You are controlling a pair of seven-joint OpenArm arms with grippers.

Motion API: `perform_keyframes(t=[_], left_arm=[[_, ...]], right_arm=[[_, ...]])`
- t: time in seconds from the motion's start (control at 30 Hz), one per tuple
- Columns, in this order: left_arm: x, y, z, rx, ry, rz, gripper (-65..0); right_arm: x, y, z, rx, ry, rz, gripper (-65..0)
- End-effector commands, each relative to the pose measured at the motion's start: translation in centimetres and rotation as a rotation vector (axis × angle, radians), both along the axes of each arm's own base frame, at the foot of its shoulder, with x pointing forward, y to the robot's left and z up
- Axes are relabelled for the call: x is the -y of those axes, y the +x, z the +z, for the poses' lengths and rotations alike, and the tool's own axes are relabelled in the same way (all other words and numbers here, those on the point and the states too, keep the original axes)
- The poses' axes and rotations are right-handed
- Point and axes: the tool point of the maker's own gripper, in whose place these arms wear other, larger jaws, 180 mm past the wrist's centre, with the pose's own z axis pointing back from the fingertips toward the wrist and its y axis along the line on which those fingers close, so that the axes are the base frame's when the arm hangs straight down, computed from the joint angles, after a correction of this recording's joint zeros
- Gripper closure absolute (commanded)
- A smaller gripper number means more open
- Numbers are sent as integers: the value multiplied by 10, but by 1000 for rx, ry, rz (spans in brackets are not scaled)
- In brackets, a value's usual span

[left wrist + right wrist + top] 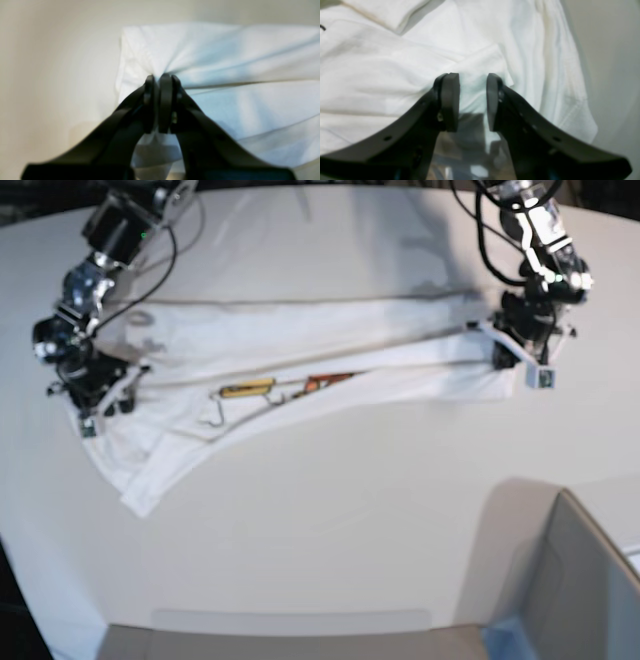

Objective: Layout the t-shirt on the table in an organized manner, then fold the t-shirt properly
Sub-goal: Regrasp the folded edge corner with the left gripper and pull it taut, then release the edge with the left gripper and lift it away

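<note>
Left end effector [159,76]: pads closed onto a pinch of the t-shirt [225,62]; cloth puckers radiate from the grip, so you have hold of fabric at the shirt's end.
Right end effector [472,100]: pads partly apart, a clear gap betw. them; a small fold of cloth sits in the gap but you aren't clamping it. No firm hold here.
T-shirt position: in base view it lies as a long, half-folded band across the far part of the counter [350,520], one end at each end effector; coloured print peeks from under the folded edge mid-band.
T-shirt rel. to end effectors: left one touching, cloth gripped; right one directly over a bunched sleeve/edge area, cloth betw. the pads.
Risk 1: if you pull w/ the left only, the band will likely skew and drag, since the right end is unheld.
Risk 2: closing the right now may catch several layers, so the fold comes out lumpy.
Risk 3: a thin pinch at left may slip under tension.
</note>
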Motion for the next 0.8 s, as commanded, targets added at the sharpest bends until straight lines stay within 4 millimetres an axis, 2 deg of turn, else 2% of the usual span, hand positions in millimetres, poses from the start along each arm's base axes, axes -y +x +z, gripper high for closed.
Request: perform_keyframes(t=[0.0, 0.13, 0.2, 0.37, 0.43, 0.77], left_arm=[[-11, 6, 12, 37, 37, 18, -21], [-10, 7, 12, 39, 35, 18, -27], [-10, 6, 11, 36, 34, 18, -60], [5, 10, 9, 29, 30, -31, -229], [6, 10, 9, 30, 29, -31, -271], [7, 12, 10, 36, 24, -34, -276]], right_arm=[[9, -16, -14, -112, -60, 6, -196], [8, -16, -15, -112, -59, 6, -196], [7, -16, -15, -112, -57, 8, -196], [8, -17, -15, -114, -59, 8, -196], [8, -17, -15, -114, -59, 8, -196], [8, -18, -16, -116, -60, 8, -196]])
